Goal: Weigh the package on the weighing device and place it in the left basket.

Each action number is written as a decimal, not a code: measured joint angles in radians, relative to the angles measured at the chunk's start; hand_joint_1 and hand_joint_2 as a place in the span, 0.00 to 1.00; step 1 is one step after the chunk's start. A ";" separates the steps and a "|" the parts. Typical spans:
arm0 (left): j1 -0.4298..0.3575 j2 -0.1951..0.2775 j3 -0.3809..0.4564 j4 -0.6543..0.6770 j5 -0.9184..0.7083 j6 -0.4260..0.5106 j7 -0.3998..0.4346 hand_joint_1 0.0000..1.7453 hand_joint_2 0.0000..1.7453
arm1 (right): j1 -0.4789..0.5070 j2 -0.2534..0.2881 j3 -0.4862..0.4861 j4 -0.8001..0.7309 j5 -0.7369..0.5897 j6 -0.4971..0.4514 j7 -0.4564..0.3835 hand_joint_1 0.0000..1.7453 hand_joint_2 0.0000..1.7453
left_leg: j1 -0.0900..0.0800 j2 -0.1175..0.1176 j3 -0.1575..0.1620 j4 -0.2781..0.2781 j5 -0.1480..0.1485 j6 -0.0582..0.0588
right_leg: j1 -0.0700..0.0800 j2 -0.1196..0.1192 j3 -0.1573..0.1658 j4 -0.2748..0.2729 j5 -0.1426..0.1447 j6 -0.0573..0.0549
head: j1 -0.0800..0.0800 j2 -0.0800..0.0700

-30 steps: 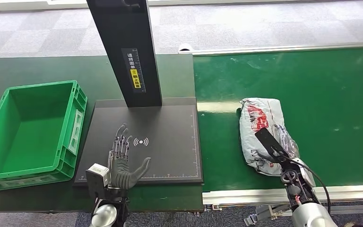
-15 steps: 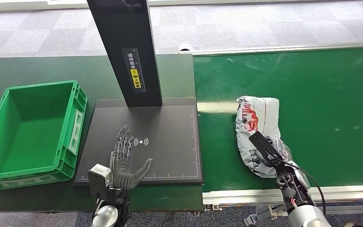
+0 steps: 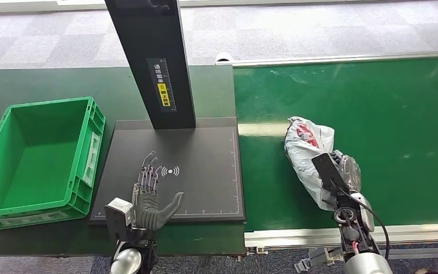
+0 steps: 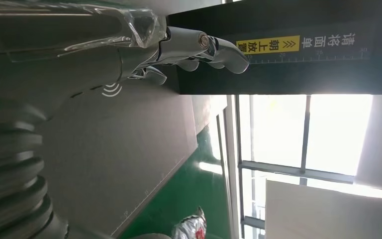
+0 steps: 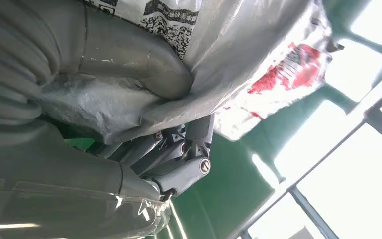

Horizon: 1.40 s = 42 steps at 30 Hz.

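Observation:
The package point(image 3: 307, 149), a crumpled white-grey plastic bag with red print, lies tipped up on the green conveyor belt point(image 3: 388, 114), right of the scale. My right hand point(image 3: 342, 178) grips its near end. In the right wrist view the thumb point(image 5: 144, 74) presses into the package point(image 5: 248, 55), with the darker fingers point(image 5: 184, 149) curled under it. My left hand point(image 3: 148, 197) hovers open over the near left part of the black weighing plate point(image 3: 205, 171), fingers spread. In the left wrist view its fingers point(image 4: 204, 47) are extended above the plate point(image 4: 129, 164). The green basket point(image 3: 91, 148) stands empty left of the scale.
The scale's tall black column point(image 3: 154, 63), with a yellow label, rises from the plate's far edge. A metal rail point(image 3: 319, 234) borders the belt's near side. The basket and scale rest on a dark table point(image 3: 45, 83).
My right hand has closed on the package and rolled it up onto its side, bunching it narrower. The left hand has stayed where it was.

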 joint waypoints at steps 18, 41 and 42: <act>-0.044 0.020 0.053 -0.047 -0.025 0.016 -0.015 0.00 1.00 | 0.068 0.085 0.228 -0.603 -0.157 0.250 0.053 1.00 1.00 | 0.001 0.001 0.001 0.000 0.002 -0.001 | 0.001 0.000 0.001 0.001 0.001 -0.001 | 0.000 0.000; -0.119 0.073 0.245 -0.070 -0.084 0.092 0.008 0.00 1.00 | -0.064 0.383 0.575 -0.039 -0.336 0.423 -0.001 0.00 1.00 | 0.002 0.000 0.000 -0.001 0.003 -0.003 | 0.002 0.000 -0.001 0.001 0.001 -0.002 | 0.000 0.000; -0.117 0.074 0.248 -0.072 -0.090 0.092 0.009 0.00 1.00 | -0.068 0.384 0.576 -0.031 -0.346 0.419 -0.005 0.00 1.00 | 0.002 0.000 0.000 -0.001 0.003 -0.003 | 0.002 0.000 -0.001 0.001 0.001 -0.002 | 0.000 0.000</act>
